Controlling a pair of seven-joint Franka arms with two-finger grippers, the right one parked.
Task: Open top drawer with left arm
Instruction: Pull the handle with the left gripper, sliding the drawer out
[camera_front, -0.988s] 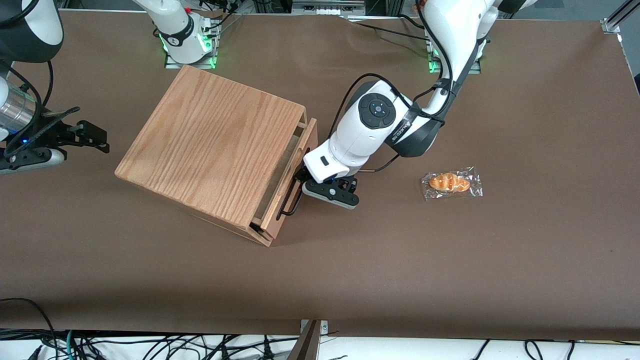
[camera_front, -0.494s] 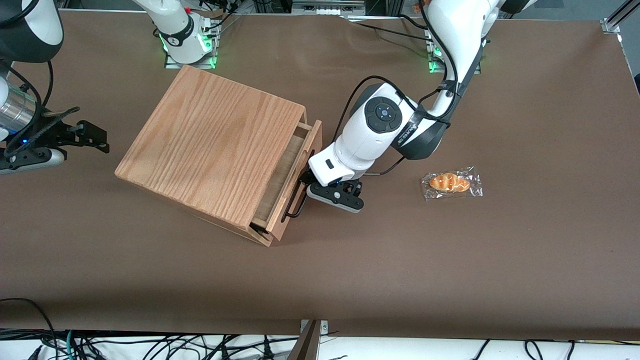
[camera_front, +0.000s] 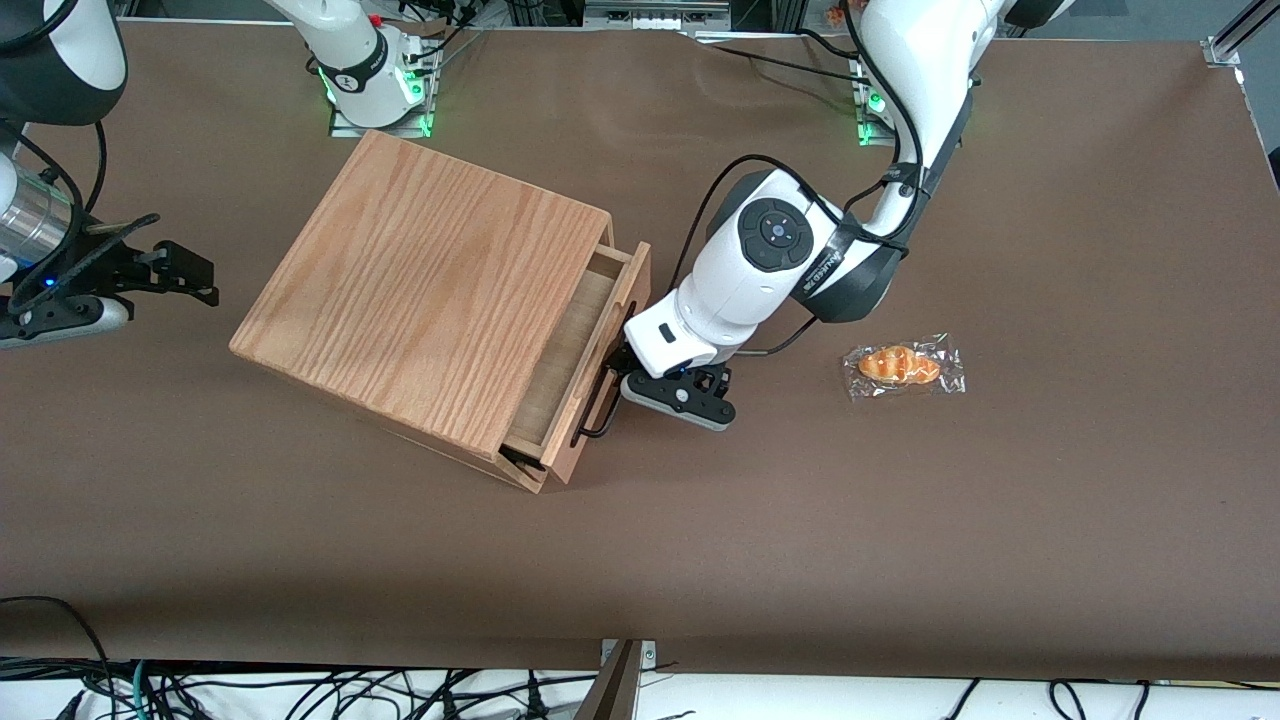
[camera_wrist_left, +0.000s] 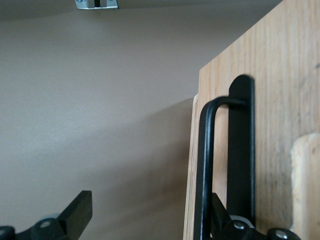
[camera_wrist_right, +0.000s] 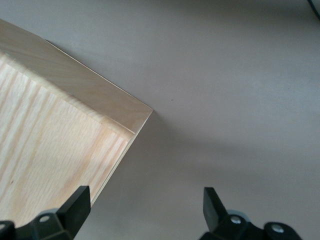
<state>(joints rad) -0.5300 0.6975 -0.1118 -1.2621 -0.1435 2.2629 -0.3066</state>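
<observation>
Front view: the cabinet (camera_front: 430, 290) sits mid-table. Its top drawer (camera_front: 612, 330) is slid partly out toward the working arm's end, showing a strip of pale inside. The left arm (camera_front: 760, 260) reaches down, with the gripper (camera_front: 618, 372) at the black handle (camera_front: 598, 408).

Left wrist view: the gripper (camera_wrist_left: 150, 222) is spread wide. One finger (camera_wrist_left: 222, 220) seems hooked between the handle (camera_wrist_left: 204, 165) and the drawer (camera_wrist_left: 270, 100) front, and the other hangs free. The pull should run straight along the drawer's slide, level and steady, so the hooked finger doesn't slip off the bar.

Brown table (camera_front: 1000, 500) carries an oak cabinet (camera_front: 420, 300) and a wrapped pastry (camera_front: 902, 367)
</observation>
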